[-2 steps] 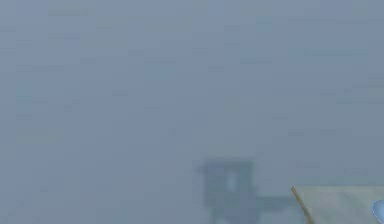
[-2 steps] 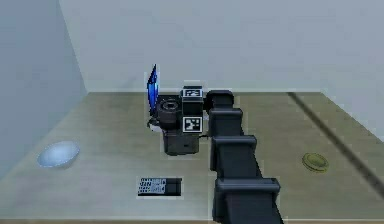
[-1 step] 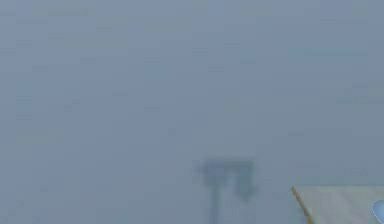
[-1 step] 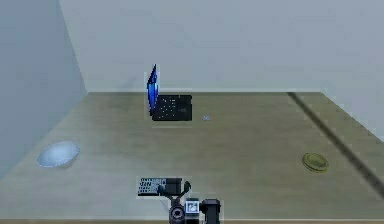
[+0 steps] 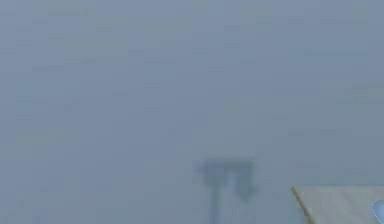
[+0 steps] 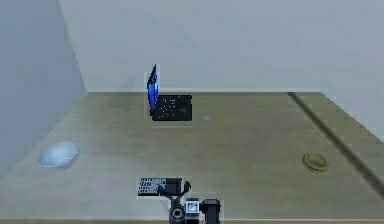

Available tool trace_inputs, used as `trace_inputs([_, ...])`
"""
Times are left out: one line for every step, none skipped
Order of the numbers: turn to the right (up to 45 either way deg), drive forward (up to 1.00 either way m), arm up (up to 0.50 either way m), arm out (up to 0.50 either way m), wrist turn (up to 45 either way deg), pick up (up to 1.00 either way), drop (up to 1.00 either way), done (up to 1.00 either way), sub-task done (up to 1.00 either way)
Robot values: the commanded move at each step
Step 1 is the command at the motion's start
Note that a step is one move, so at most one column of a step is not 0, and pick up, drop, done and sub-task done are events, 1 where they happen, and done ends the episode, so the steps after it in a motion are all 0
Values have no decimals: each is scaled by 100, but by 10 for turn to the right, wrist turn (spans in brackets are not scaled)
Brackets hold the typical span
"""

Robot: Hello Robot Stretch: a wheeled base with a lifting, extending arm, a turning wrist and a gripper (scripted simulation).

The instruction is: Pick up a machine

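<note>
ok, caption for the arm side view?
Open laptop at the far side of a wooden surface, arm at its near edge.

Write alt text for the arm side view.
A black open laptop with a glowing blue screen stands toward the back of a tan wooden tabletop. A pale round blob lies at its left, a small olive disc at its right. The robot's dark hand shows near the bottom edge; whether it holds anything cannot be told.

Plain grey wall [image 5: 150, 90], pale tabletop corner [image 5: 335, 208] bottom right.
</note>
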Motion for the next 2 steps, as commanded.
trace_inputs([0,0,10,0,0,0,0,0,0])
trace_inputs([0,0,0,0,0,0,0,100,0])
